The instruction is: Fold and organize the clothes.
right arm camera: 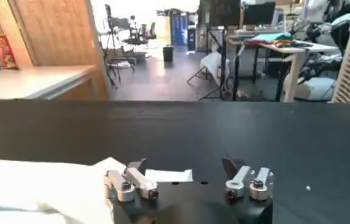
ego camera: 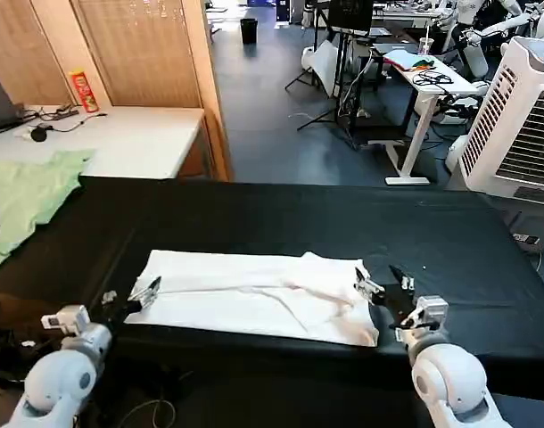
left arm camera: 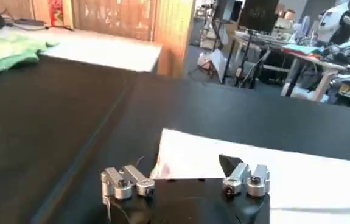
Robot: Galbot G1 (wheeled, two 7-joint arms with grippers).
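Flanking folded T-shirt (ego camera: 254, 299): left gripper (ego camera: 129, 299); right gripper (ego camera: 383, 287); both spread.

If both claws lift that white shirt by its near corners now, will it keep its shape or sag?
Probably sag: the white cotton T-shirt lies limp and wrinkled on the black table cover. It looks thin and light, so pushing would likely bunch it. The open left claw and right claw sit at its ends.

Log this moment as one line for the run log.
T-shirt: folded strip on black table | left gripper: open, at its left end | right gripper: open, at its right end
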